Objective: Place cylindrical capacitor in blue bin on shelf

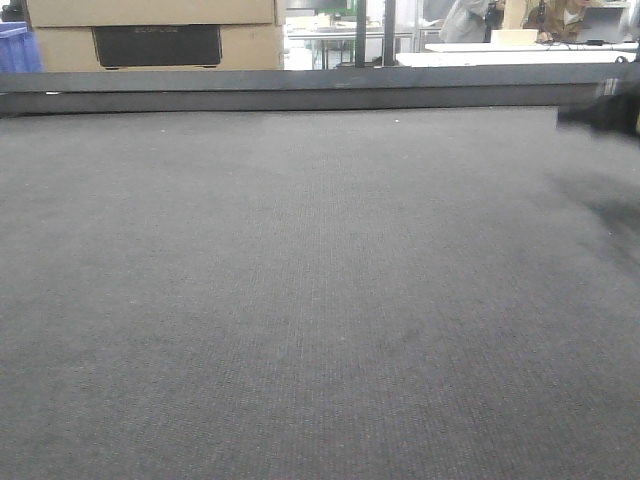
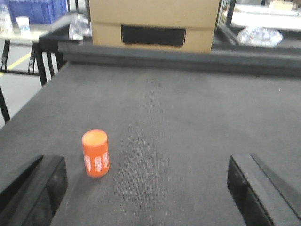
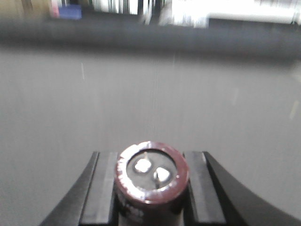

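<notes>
The cylindrical capacitor [image 3: 151, 175] is a squat dark brown cylinder whose top shows two silvery terminals. My right gripper [image 3: 151, 190] is shut on it, one black finger on each side, and holds it upright above the grey table mat [image 3: 94, 108]. My left gripper [image 2: 148, 188] is open wide just above the mat, with nothing between its fingers. An orange cylinder [image 2: 95, 153] stands upright in front of its left finger [image 2: 35, 188], apart from it. The shelf and the blue bin are out of view.
A cardboard box [image 2: 155, 23] with a dark handle slot stands behind the table's raised back edge [image 1: 300, 90]. Blue crates [image 2: 37, 9] sit far off to the left on another table. A dark blurred shape [image 1: 605, 110] shows at the right edge of the front view.
</notes>
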You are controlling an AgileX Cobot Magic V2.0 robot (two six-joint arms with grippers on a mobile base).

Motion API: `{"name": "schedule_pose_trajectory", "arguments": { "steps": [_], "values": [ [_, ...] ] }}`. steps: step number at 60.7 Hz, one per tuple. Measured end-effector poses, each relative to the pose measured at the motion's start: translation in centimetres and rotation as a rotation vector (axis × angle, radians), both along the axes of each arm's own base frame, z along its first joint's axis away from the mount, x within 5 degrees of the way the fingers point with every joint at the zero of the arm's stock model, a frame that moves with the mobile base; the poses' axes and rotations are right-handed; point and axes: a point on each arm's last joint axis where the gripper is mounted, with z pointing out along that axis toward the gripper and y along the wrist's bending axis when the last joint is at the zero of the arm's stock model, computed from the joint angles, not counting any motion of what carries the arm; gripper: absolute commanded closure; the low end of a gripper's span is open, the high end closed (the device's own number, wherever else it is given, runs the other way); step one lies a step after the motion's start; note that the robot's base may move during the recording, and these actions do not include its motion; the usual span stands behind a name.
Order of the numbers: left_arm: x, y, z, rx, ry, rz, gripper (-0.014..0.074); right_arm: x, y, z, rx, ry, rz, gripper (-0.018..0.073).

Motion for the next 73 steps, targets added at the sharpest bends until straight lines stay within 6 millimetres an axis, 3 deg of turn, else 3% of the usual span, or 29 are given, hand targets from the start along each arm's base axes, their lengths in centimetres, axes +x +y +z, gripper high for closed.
{"name": "schedule_pose_trajectory", "arguments": {
  "steps": [15,25,46,57,73],
  "values": [
    [1.6,0.4,-4.1,0.031,0.059,0.045,-0.0006,-5.2,0.4,10.9,-0.030,-0.139,0.019,0.0659],
    [4.1,1.1,-7.6,0.024,0.031,0.091,-0.0006,-8.9,1.2,14.8,-0.036,-0.127,0.037,0.0659],
    [11.8,2.0,-11.7,-0.054,0.064,0.103,-0.0006,-13.6,1.9,18.1,-0.039,-0.101,0.060,0.0659],
    [16.8,2.6,-14.0,-0.082,0.144,0.117,-0.0006,-14.1,1.8,18.4,-0.039,-0.097,0.059,0.0659],
    [22.8,3.2,-15.5,-0.086,0.173,0.119,-0.0006,-14.1,1.8,18.1,-0.040,-0.071,0.058,0.0659]
  ]
}}
